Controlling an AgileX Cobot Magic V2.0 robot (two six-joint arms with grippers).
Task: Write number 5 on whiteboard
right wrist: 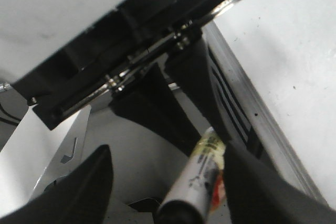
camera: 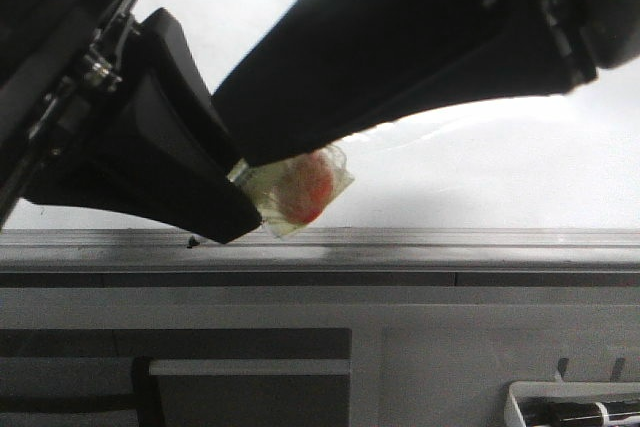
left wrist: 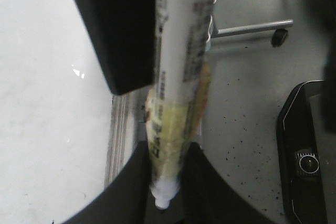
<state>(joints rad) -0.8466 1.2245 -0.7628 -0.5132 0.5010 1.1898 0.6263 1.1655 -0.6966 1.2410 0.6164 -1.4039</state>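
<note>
Here the left gripper [left wrist: 165, 179] is clenched on a marker [left wrist: 181, 77], light, stiff, slick; grip near one end. Right gripper [right wrist: 168, 182] is released around it, near the whiteboard [camera: 480, 167].

White, glossy whiteboard [camera: 520, 167] with a grey ribbed metal rim [camera: 400, 239]; black grippers [camera: 235, 202]; marker [left wrist: 181, 77] with a white barrel printed in dark text, wrapped in yellowish translucent tape, its end [camera: 305, 190] red-orange; grey floor [left wrist: 247, 124] flecked with dark specks.
</note>
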